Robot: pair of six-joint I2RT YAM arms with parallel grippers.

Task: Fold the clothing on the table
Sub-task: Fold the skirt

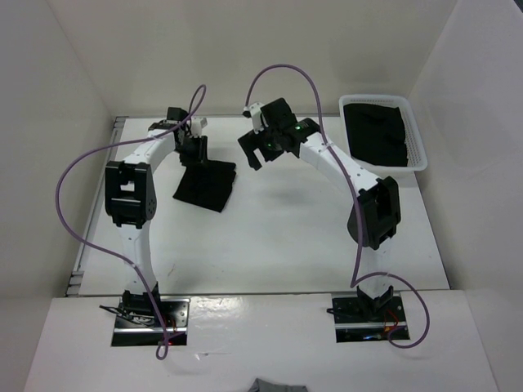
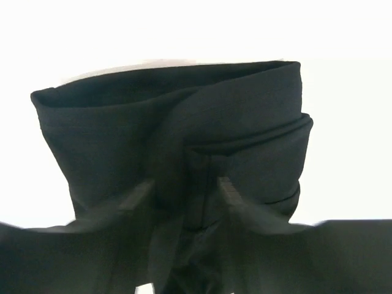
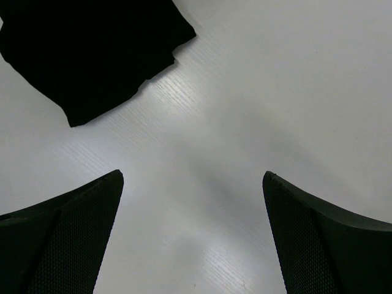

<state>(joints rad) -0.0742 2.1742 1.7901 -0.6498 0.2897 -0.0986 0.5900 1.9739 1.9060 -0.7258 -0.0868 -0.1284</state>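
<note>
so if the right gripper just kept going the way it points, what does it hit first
Probably the white tabletop: the open right gripper frames only bare surface; the black fabric garment lies off to one side.

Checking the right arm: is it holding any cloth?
No, its fingers stand wide apart over bare table, the cloth lying clear of them.

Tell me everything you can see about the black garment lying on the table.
The clothing is plain black soft fabric, unmarked, folded into a compact layered slab with stitched hems showing. It lies left of centre on the white table, apart from the basket. The left end effector straddles a bunched ridge at its far edge; grip unclear.
</note>
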